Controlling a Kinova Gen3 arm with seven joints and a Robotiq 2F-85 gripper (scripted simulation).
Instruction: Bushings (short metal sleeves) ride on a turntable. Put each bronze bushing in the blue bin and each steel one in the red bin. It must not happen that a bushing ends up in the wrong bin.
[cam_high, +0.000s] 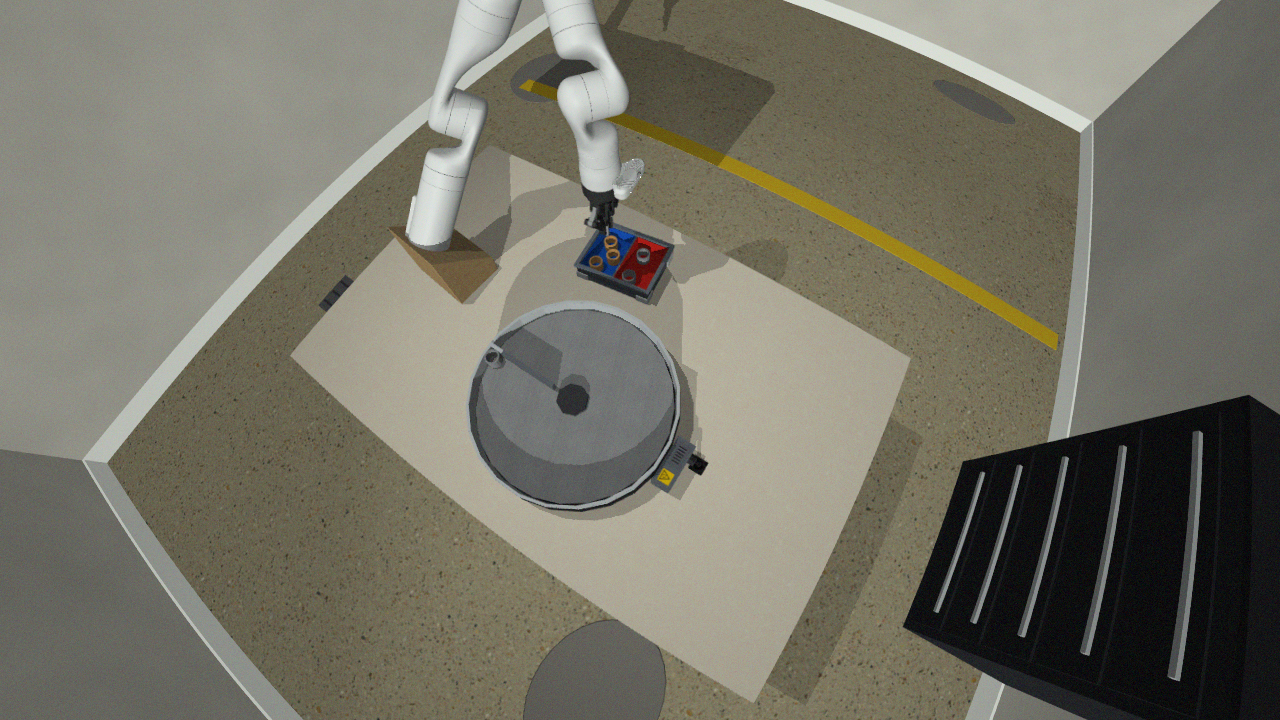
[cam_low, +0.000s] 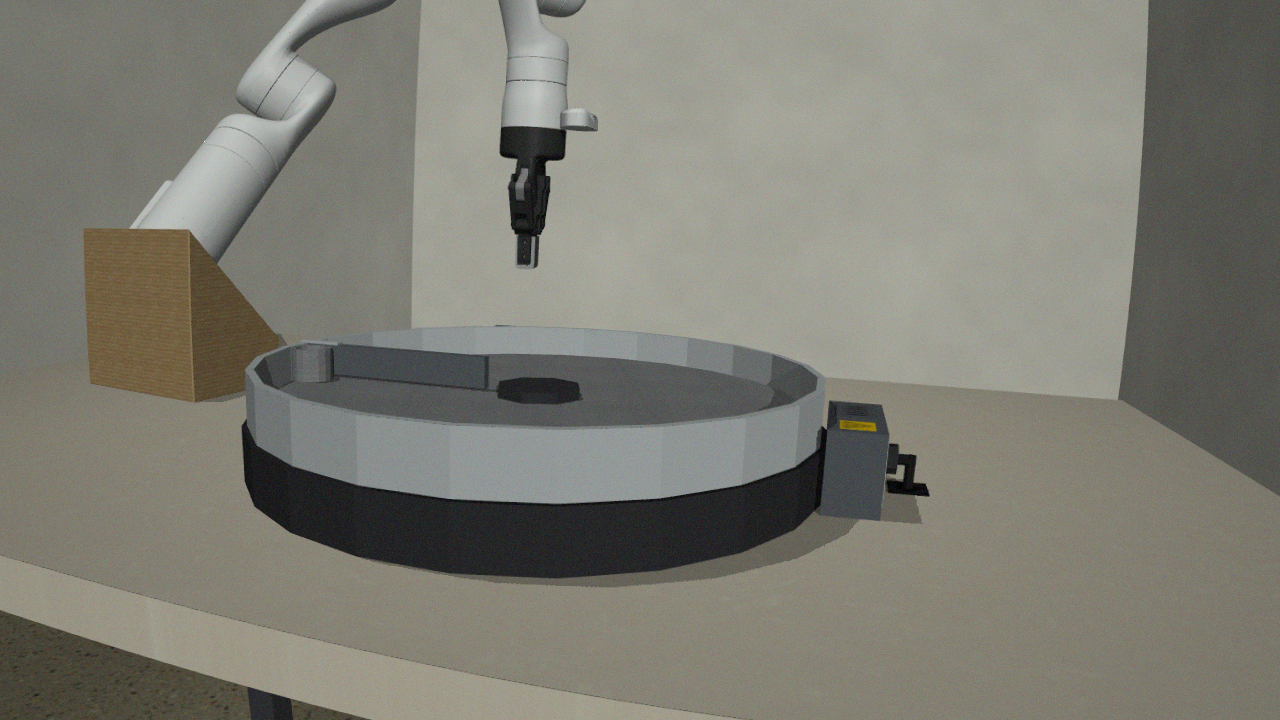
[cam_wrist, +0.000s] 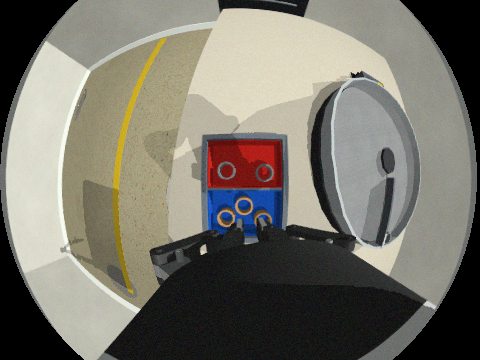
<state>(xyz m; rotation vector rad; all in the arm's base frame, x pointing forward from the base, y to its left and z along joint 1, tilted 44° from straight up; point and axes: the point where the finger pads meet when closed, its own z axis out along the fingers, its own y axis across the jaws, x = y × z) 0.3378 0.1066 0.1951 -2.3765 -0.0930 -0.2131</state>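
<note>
My gripper (cam_high: 606, 231) (cam_low: 526, 261) (cam_wrist: 250, 226) hangs above the blue bin (cam_wrist: 273, 198), fingers slightly apart with nothing between them. Three bronze bushings lie in that bin: one near the middle (cam_wrist: 244, 198), one at left (cam_wrist: 218, 217) and one at right (cam_wrist: 262, 212), partly hidden by a finger. Two steel bushings lie in the red bin (cam_wrist: 245, 151), one at left (cam_wrist: 218, 170) and one at right (cam_wrist: 264, 164). A grey steel-looking bushing (cam_high: 495, 362) (cam_low: 313, 364) stands on the turntable (cam_high: 617, 367) (cam_low: 554, 461) (cam_wrist: 357, 150), by the rim and the outer end of the guide bar.
The guide bar (cam_low: 411, 366) (cam_wrist: 386, 210) reaches from near the dark hub (cam_high: 572, 399) (cam_low: 538, 390) towards the rim. A grey drive box (cam_high: 671, 470) (cam_low: 854, 465) is beside the turntable. The arm's wooden wedge base (cam_high: 456, 268) (cam_low: 138, 313) stands left of the bins.
</note>
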